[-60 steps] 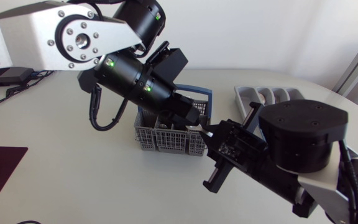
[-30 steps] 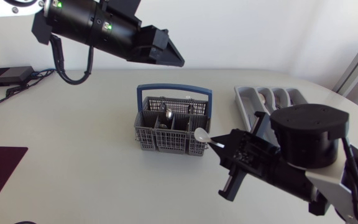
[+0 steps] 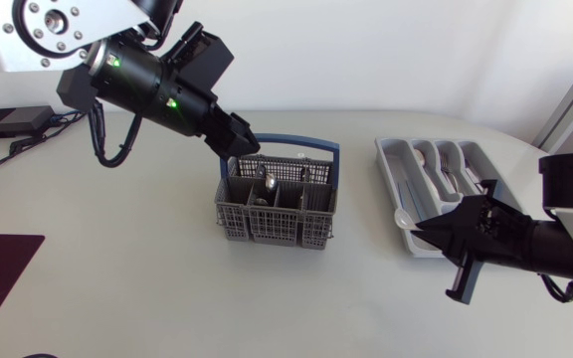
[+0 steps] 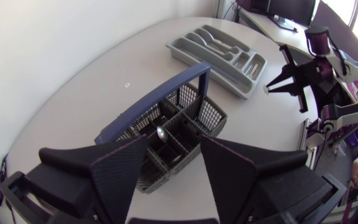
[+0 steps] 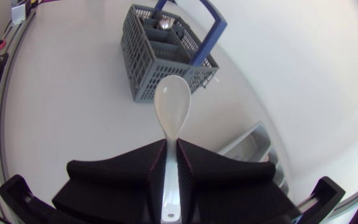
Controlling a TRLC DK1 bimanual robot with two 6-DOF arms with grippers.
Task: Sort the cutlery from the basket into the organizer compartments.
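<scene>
- While the white spoon (image 5: 171,109) sits pinched by its handle in the right hand (image 5: 171,144), bowl sticking out ahead of the fingertips, the step looks like the carry to the organizer (image 3: 384,151). In the head view the bowl is at the organizer's near corner, well apart from the basket (image 3: 277,211). Can't tell if it's over the rim or just beside it.
- To do it well, imo: turn the spoon lengthwise w/ a long compartment, pref. one matching the cutlery (image 3: 444,164) already lying in there. Get it low over the slot before letting go, so it doesn't bounce or end up across a divider.
- Keep it level-ish. The bowl overhangs the fingers, so that end prob. drops first.
- Right hand: fingers narrow, both pressing the handle from two sides. Touches nothing else.
- Left hand (image 3: 242,144): fingers spread wide, empty, hangs over the basket's far side near its blue handle (image 3: 279,146). No contact as far as I can see.
- Basket: at least one metal piece (image 3: 267,182) stands in a middle cell, so there's more to sort after this one.
- Basket & organizer both rest on the pale bench (image 3: 117,259).
</scene>
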